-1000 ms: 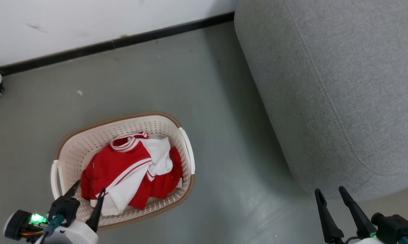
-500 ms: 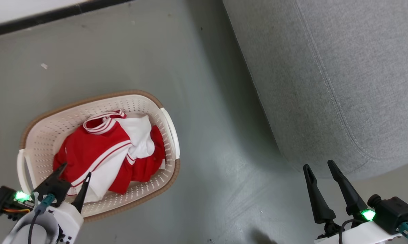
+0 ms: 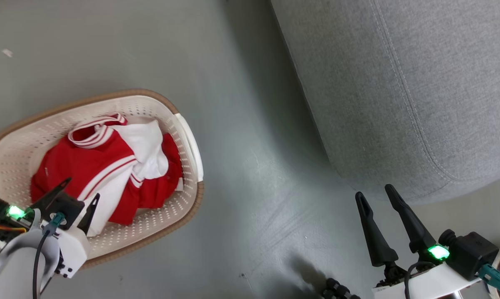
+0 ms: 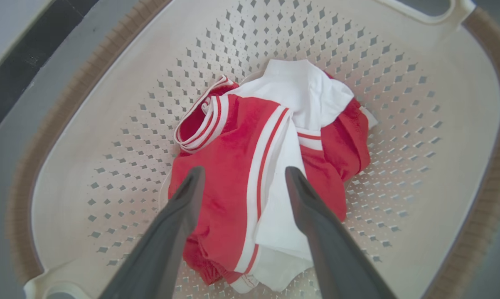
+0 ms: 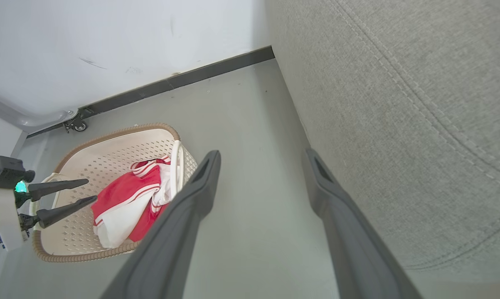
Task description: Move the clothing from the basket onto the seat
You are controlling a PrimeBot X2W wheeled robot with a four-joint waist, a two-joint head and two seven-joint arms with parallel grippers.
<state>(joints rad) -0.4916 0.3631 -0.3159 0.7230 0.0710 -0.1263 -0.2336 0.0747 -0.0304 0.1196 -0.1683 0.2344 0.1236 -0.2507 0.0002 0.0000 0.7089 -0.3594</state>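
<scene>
At eight o'clock in the head view, the clothing (image 3: 104,166) lay heaped in the basket (image 3: 150,93), with the seat (image 3: 399,83) well apart at two o'clock. The left gripper (image 4: 245,171) hung over the pile, jaws wide and empty. The right gripper (image 3: 374,191), equally wide and empty, stood near the seat's corner. A good grab, I judged, would go straight down astride the red-and-white fold, pinching several layers. Compared with a second earlier, the camera had swung, and the left fingers (image 3: 69,180) had reached further over the red cloth.
</scene>
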